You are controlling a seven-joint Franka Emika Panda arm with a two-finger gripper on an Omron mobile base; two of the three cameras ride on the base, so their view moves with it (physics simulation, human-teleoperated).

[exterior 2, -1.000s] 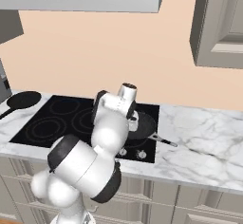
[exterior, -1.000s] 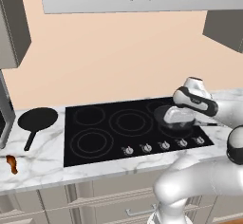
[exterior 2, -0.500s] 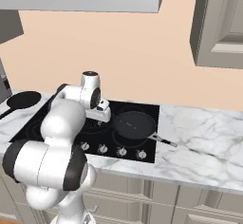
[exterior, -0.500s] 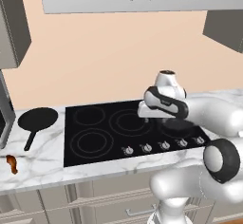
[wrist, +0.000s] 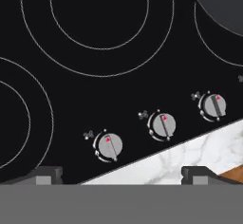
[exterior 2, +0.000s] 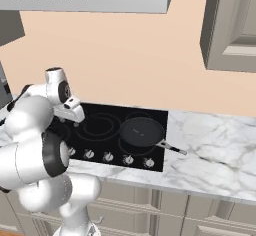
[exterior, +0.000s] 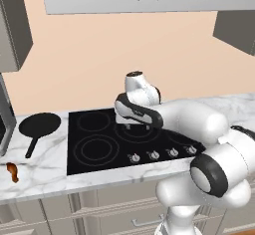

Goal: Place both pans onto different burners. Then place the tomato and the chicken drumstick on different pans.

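Hand view: our gripper (wrist: 121, 173) spread, empty, above knobs (wrist: 161, 126). One pan (exterior 2: 141, 131) right of hand on burner; second pan (exterior: 39, 125) ahead on counter. Risk: long handle (exterior: 32, 146) slipping sideways if grasped off-centre.

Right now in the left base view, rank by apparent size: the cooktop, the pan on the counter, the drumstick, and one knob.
1. cooktop, by far the widest.
2. pan on the counter, left of the glass.
3. chicken drumstick, near the counter's front left.
4. knob, slightly smaller than the drumstick; both are tiny here, so that last ranking is unsure.
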